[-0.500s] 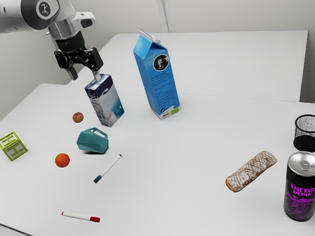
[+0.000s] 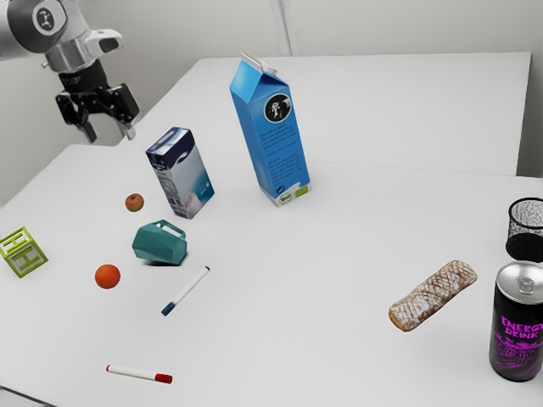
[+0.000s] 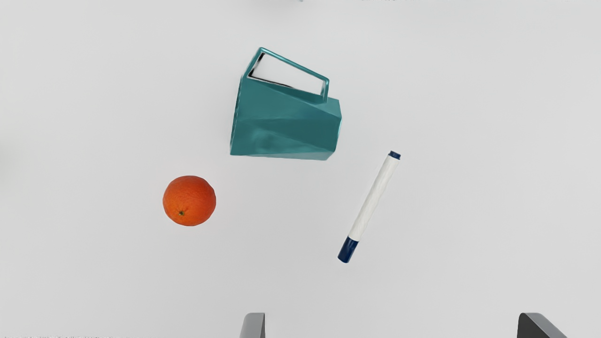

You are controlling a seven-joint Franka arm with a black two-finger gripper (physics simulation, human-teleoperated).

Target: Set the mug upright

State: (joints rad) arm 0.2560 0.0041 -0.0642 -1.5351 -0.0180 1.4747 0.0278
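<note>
Jaws of the gripper (image 2: 111,136) stand wide apart, with nothing between. The mug (image 3: 287,124) lies on its side near the orange (image 3: 189,201); an off-centre grip could make it twist and slip.

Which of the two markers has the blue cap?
The marker nearer the teal mug; the other marker, farther from the mug, has a red cap.
</note>
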